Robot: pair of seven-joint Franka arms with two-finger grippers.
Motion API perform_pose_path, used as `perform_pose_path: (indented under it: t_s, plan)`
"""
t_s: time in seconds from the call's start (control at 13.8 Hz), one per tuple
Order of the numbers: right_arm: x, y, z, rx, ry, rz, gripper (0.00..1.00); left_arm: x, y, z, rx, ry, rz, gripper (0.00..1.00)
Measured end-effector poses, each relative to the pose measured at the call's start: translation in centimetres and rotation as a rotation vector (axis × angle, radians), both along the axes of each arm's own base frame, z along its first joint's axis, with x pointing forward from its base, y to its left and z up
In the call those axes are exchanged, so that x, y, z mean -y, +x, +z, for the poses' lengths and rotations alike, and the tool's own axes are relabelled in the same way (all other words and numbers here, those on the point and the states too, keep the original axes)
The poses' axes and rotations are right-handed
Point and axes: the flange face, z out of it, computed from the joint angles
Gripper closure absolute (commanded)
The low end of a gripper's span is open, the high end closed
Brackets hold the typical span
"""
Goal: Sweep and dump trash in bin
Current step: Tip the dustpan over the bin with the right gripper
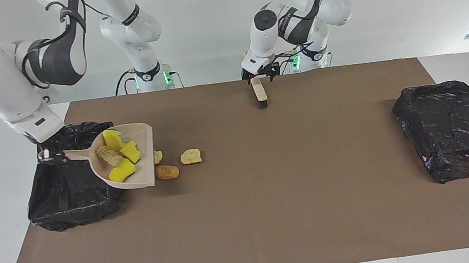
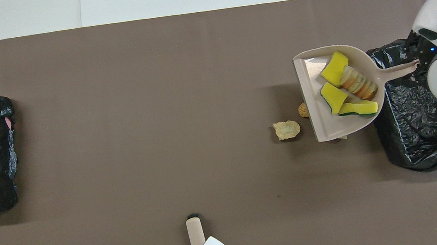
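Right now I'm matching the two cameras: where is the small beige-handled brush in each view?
Facing view: small beige-handled brush at top centre, beside the left claw.
Overhead view: it lies at bottom centre.
Shared landmark: beige plastic dustpan, held over the black-lined bin.

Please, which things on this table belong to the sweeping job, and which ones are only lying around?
For the job:
- dustpan, held by the right pincer at the edge of the bin
- four scraps in the dustpan
- three loose scraps on the mat beside it
- brush, at the left pincer

Lying about:
- second bin at the left arm's end
- white box by the wall
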Motion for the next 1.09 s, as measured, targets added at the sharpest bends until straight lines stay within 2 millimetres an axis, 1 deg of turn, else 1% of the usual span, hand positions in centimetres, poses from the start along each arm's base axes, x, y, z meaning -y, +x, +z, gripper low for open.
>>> perform_pose_path:
  t_s: [0.22,0.29,0.36,0.44,0.51,0.58,0.65,0.73,0.8,0.87,1.02,1.09]
  plan:
    - [6.1,-1.5,2.9,0.016,-0.115,-0.01,1.0,-3.4,9.2,4.0,0.105,0.001,-0.014,0.0]
    - [8.1,-2.1,3.6,0.015,-0.152,-0.012,1.0,-4.7,12.4,5.3,0.137,0.011,-0.008,0.0]
    - [9.7,-2.5,4.0,0.019,-0.197,-0.007,1.0,-5.9,15.2,6.5,0.159,0.023,-0.008,0.0]
    - [10.8,-2.7,4.4,0.027,-0.264,0.006,1.0,-7.3,17.9,7.9,0.171,0.028,-0.015,0.0]
    - [11.2,-2.6,4.6,0.029,-0.328,0.027,1.0,-9.0,20.2,9.5,0.181,0.025,-0.027,0.0]
    - [11.3,-2.4,4.5,0.027,-0.386,0.042,1.0,-11.0,22.0,11.7,0.185,0.022,-0.036,0.0]
    - [11.3,-2.4,4.1,0.017,-0.436,0.034,1.0,-12.8,23.1,14.0,0.181,0.023,-0.038,0.0]
    - [11.0,-2.2,3.5,0.011,-0.493,0.011,1.0,-14.3,23.7,16.5,0.177,0.025,-0.033,0.0]
    - [10.3,-1.9,3.1,0.012,-0.553,-0.005,1.0,-15.5,24.0,18.8,0.178,0.024,-0.027,0.0]
    - [9.0,-1.4,2.9,0.016,-0.607,0.001,1.0,-16.6,24.3,20.9,0.184,0.021,-0.029,0.0]
    - [5.9,-0.2,3.0,0.022,-0.704,0.047,1.0,-19.1,24.5,24.4,0.183,0.017,-0.057,0.0]
    - [5.0,0.0,3.2,0.014,-0.738,0.063,1.0,-20.7,24.5,25.9,0.175,0.017,-0.069,0.0]
